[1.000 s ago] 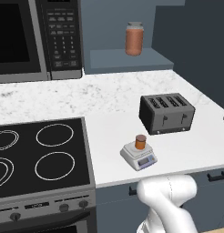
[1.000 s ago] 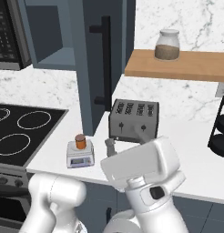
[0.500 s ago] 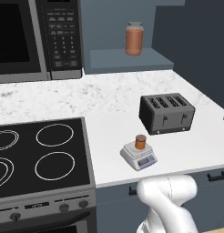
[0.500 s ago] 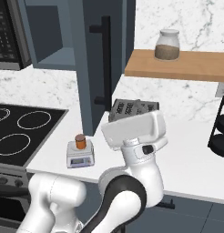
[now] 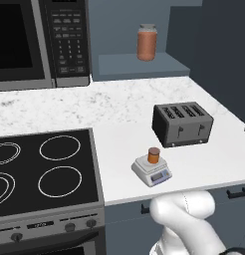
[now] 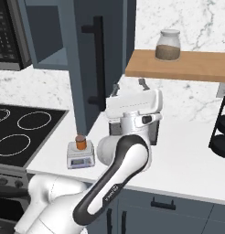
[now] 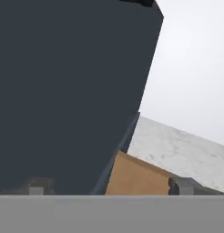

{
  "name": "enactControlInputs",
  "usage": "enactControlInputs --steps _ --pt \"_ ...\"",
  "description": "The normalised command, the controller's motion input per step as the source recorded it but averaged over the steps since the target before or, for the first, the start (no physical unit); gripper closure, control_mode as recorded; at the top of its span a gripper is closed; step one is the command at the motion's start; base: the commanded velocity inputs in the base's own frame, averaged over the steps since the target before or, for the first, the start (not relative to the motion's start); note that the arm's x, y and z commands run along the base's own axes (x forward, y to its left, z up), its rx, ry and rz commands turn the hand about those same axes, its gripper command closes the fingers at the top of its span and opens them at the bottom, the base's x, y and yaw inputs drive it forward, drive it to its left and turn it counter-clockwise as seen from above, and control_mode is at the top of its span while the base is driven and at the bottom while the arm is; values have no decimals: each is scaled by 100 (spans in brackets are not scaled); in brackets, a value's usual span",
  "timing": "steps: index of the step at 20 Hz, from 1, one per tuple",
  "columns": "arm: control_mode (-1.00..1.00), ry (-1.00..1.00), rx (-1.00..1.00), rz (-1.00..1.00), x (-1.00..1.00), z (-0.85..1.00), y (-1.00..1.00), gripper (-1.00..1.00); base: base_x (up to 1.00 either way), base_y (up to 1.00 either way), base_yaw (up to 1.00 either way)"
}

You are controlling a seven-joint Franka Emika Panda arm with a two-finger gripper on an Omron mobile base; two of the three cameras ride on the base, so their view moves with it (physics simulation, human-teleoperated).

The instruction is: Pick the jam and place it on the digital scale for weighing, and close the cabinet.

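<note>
In the left base view, the jam [image 5: 154,155] sits on the digital scale [image 5: 152,172] on the white surface [image 5: 119,124]. In the right base view, the tool [image 6: 130,85] is raised, fingers wide apart and empty, beside the open cabinet [image 6: 93,64] door; the jam sits lower, off to its side. In the hand view, the dark door is just ahead of the tool.

counter [image 5: 119,119]: white marble, smooth | cabinet [image 6: 82,55]: matt slate-blue, dark bar handle | shelf [image 6: 178,66]: wood | toaster [image 5: 183,124]: dark, slightly glossy | stove [image 5: 45,169]: glossy black top | scale [image 5: 152,172]: light-grey plastic | jam [image 5: 154,155]: orange, brownish lid
</note>
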Motion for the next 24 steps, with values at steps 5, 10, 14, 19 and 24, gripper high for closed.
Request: enactControlInputs --steps 5,10,14,19,24 --pt "-100 0 6 13 57 48 84 -100 0 0 0" --pt "-100 8 -9 -3 95 -29 100 -100 0 0 0" --pt "-100 12 -8 -21 100 -10 100 -100 0 0 0" --pt "-100 11 -8 -28 100 0 100 -100 0 0 0" --pt "-100 7 -15 -34 100 0 98 -100 0 0 0"
